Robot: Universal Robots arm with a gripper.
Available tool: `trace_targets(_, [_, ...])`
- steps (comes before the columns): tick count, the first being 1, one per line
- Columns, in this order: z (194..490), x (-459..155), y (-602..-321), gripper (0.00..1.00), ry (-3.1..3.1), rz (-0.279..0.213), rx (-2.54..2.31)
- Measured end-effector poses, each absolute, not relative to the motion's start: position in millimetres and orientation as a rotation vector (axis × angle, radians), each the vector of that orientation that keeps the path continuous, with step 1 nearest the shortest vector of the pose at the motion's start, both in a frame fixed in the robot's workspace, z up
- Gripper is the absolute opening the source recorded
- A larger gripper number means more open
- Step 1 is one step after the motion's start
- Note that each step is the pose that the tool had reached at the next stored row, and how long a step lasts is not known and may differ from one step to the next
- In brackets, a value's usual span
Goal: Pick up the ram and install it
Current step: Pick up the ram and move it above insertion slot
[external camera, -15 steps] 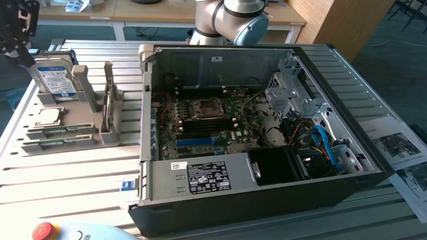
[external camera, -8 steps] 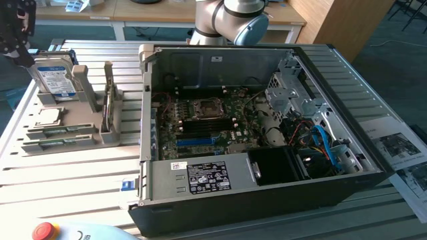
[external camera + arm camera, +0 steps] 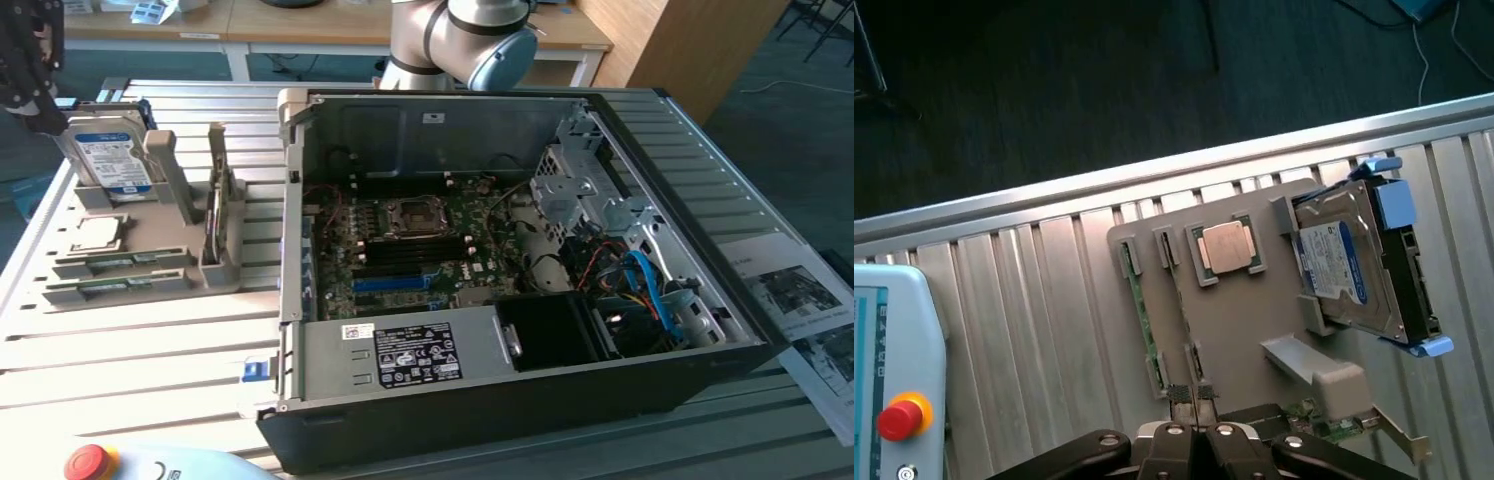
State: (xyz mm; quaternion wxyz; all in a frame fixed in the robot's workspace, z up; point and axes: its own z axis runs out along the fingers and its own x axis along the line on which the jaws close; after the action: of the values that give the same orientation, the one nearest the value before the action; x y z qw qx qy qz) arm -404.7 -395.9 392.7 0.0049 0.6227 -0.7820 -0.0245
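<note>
The gripper [image 3: 1191, 395] hovers with its fingers [image 3: 1179, 393] clenched on nothing above the flat grey plastic holder tray [image 3: 1244, 320]. The ram, a thin green circuit-board stick [image 3: 1139, 318], lies slotted there, untouched. This looks like the approach, and grasping calls for parted fingers straddling it.

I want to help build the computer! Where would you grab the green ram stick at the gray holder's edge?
I'd pinch the ram across its flat faces, midway along its top edge, coming straight down from above. It stands on edge in the gray holder, with blocks cupping both ends, so only the middle looks free.
</note>
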Motion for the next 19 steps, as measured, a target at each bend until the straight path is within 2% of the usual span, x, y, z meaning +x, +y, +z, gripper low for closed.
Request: trace_targets(19, [392.6, -404.6, -395.8, 0.11, -2.329, -0.073, 2.089])
